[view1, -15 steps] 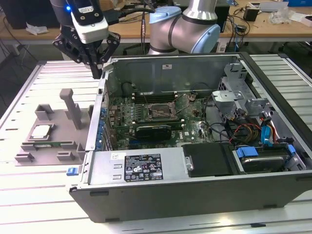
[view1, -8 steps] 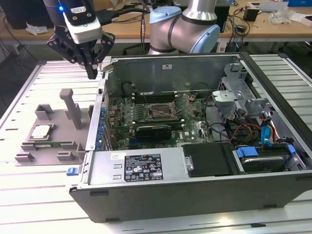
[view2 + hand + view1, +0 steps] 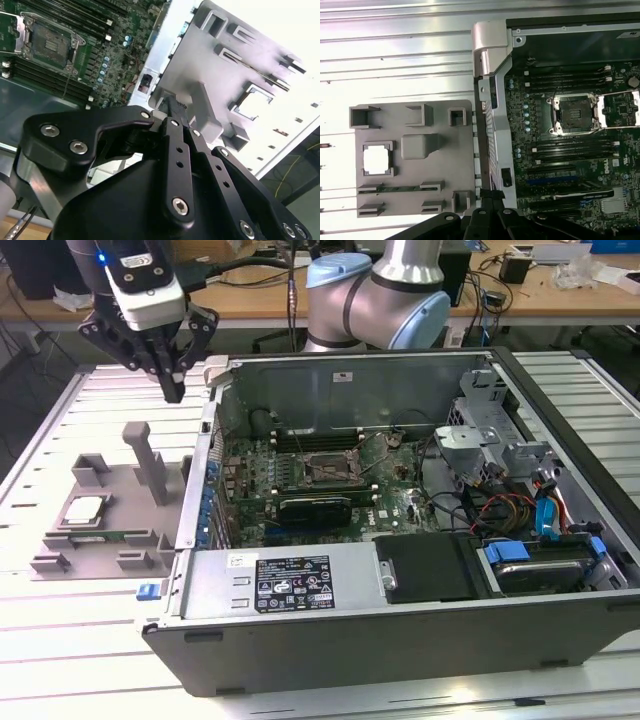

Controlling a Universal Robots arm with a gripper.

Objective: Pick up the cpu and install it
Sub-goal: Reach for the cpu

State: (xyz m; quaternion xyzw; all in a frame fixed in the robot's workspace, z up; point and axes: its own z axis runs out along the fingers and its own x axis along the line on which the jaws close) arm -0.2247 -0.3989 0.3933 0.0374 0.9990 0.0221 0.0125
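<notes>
Grey plastic fixture plate (image 3: pixel 100 515) lies on the white slatted metal table (image 3: pixel 80 640). The black open computer case (image 3: pixel 400 540) sits right against the plate's edge on the exterior view's right. The small flat square cpu (image 3: pixel 82 510), with a shiny silver metal top, sits in a square framed recess of the plate, on the side away from the case; it is washed out white in the first wrist view (image 3: pixel 376 161). The cpu lies flat, top face up, edges parallel to the plate's edges; being square, it has no long axis. A long narrow green memory stick (image 3: pixel 110 536) lies in a slot of the plate just beside the cpu, running along the cpu's nearest edge. A tall grey upright post (image 3: pixel 150 462) rises from the plate between the cpu and the case wall, and low grey blocks stand around the recess. The black two-finger gripper (image 3: pixel 175 390) hangs above the plate's far edge by the case corner, well apart from the cpu, its jaws closed tip to tip and holding nothing. Inside the case, beyond the plate's case-side edge, is the black-and-metal square socket frame (image 3: pixel 570 114) on the green motherboard (image 3: pixel 545 165).
</notes>
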